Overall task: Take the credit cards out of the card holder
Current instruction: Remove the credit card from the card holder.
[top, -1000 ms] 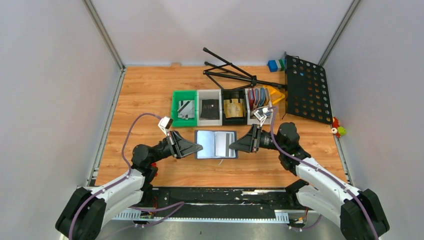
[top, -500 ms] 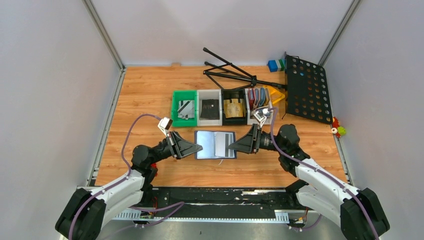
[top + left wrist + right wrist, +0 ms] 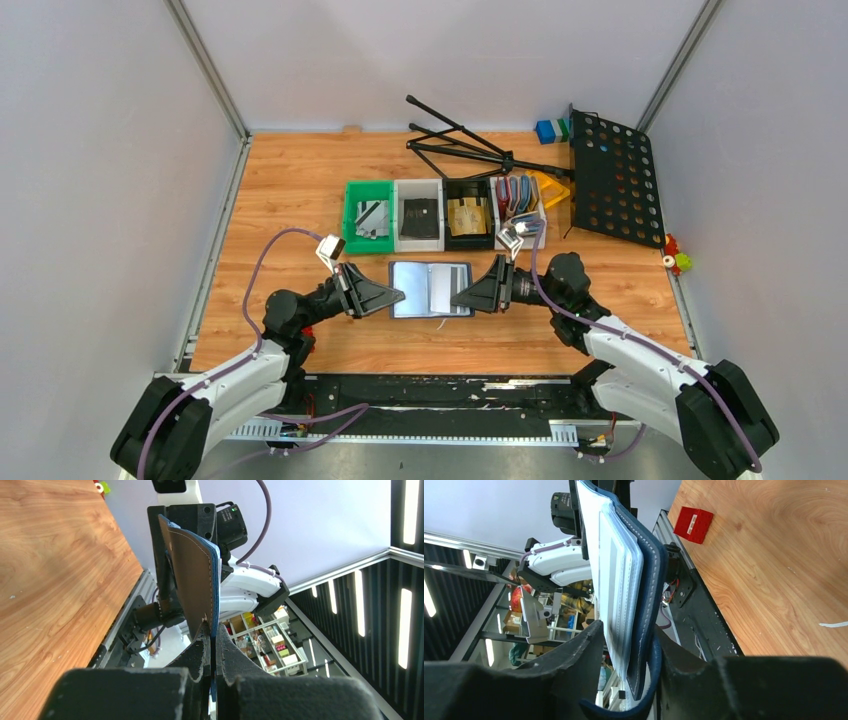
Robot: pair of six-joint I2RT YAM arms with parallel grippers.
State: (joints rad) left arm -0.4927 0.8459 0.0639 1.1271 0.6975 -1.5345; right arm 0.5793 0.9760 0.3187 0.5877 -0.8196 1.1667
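The navy card holder (image 3: 431, 288) hangs open and flat well above the table, pale pockets facing up, stretched between my two grippers. A silver-grey striped credit card (image 3: 459, 287) shows in its right half. My left gripper (image 3: 398, 297) is shut on the holder's left flap (image 3: 192, 580); its fingertips pinch the edge at the left gripper (image 3: 211, 630). My right gripper (image 3: 460, 296) is closing over the right flap (image 3: 649, 570), with the pale pockets (image 3: 614, 565) and the navy clasp tab between its fingers, seen at the right gripper (image 3: 626, 630).
Behind the holder stands a row of bins: a green bin (image 3: 352, 215) with a silver card, a white bin (image 3: 400, 212) with a dark card, a black bin (image 3: 449, 212) with a tan card, and one with upright holders (image 3: 518, 195). A black music stand (image 3: 612, 180) lies at the back right. A red block (image 3: 694, 524) lies near the front edge.
My right gripper has shifted left, further over the holder's right flap. The left gripper and the holder's left side have not moved.
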